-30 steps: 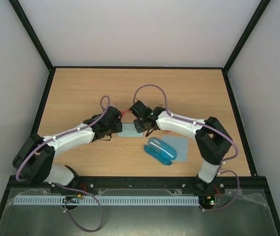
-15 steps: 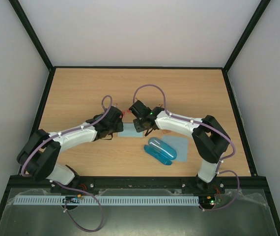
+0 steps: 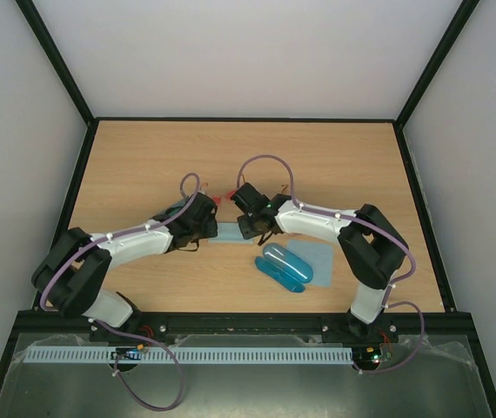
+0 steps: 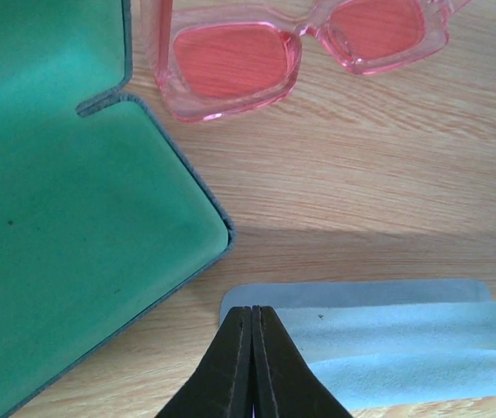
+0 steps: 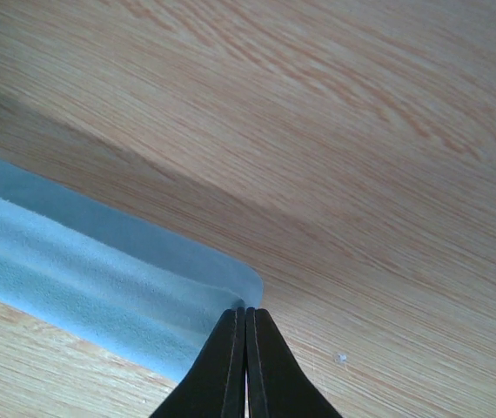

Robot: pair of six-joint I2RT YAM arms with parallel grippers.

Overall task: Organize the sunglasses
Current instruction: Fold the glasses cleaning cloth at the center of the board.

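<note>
Under the left wrist camera, we see the pink sunglasses lying flat on the table along the top edge of the frame, lenses facing up. Their left end is just beside the open green case, which fills the left side. At lower right lies a folded pale blue cloth. The left gripper has its jaws pressed together, with its tips over the cloth's left end. We cannot tell whether any fabric is caught between them.

From the right wrist camera, we see the same cloth running from the left edge toward bottom centre, with a raised fold along it. The right gripper also has its jaws together, its tips at the cloth's rounded corner. Whether it pinches the fabric we cannot tell.

From the top camera, we see both arms reaching to the middle of the table, their grippers at opposite ends of the cloth. A speck of the sunglasses shows just behind them. A blue case lies to the lower right, resting on a second cloth.
</note>
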